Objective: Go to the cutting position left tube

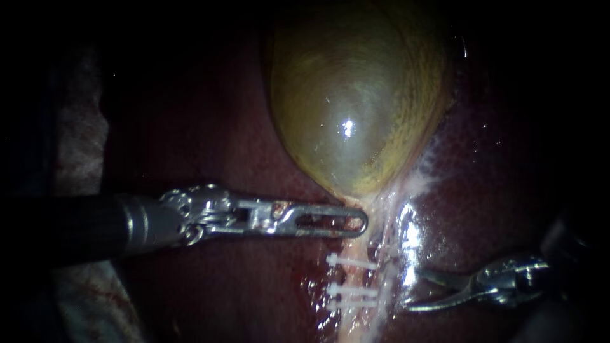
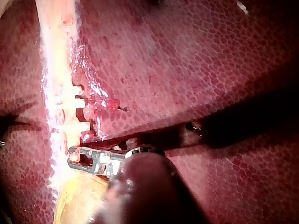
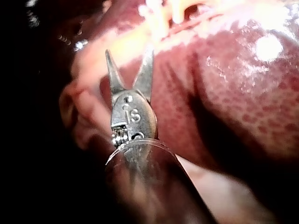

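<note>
Left instrument (image 1: 361, 222) jaws clamped the gallbladder (image 1: 356, 95) neck, likely to tension the clipped left tube (image 1: 348, 276); right instrument (image 1: 412, 289) blades gaped near it, not yet astride.

Glossy yellow-green gallbladder (image 1: 356, 108) with a bright glint, mottled dark red liver (image 1: 508, 165) around and beneath it

Markings, legible: one item. Small stamped characters (image 3: 132, 112) with dots above them, on the flat metal hub of the right instrument (image 3: 129, 50), just below where its two blades spread apart; seen in the right wrist view only, not read off here. Endoscope and left wrist views: no legible text, label, number or sign
</note>
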`<control>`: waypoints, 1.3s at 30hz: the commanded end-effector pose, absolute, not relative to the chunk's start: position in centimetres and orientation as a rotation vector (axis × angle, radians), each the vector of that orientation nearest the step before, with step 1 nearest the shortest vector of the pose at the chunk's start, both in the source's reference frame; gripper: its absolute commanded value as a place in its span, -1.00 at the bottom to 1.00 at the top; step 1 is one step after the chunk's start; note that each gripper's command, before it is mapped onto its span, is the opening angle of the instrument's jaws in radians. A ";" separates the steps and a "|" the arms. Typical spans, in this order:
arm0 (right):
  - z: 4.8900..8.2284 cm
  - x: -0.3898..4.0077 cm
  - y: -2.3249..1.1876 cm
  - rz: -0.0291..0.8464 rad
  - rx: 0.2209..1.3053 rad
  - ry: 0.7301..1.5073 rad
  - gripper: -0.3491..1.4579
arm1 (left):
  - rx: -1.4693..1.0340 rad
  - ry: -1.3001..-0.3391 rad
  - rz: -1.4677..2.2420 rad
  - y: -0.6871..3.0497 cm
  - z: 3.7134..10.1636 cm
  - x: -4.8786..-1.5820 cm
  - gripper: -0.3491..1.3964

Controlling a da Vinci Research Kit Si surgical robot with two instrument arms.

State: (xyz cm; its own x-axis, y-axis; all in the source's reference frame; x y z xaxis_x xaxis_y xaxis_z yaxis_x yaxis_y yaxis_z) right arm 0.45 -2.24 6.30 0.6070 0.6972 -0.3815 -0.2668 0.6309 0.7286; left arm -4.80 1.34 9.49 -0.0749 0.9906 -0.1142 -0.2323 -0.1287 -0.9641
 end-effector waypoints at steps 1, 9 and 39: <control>6.30 0.45 -2.24 0.609 0.676 0.714 0.78 | -1.086 -1.012 1.447 1.34 9.49 -4.80 -1.00; 6.31 0.48 -2.24 0.610 0.675 0.713 0.80 | -1.085 -1.017 1.446 1.35 9.45 -4.76 -1.00; 6.61 0.80 -2.32 0.818 0.825 0.653 0.78 | -1.079 -1.043 1.449 1.30 8.99 -4.41 -1.00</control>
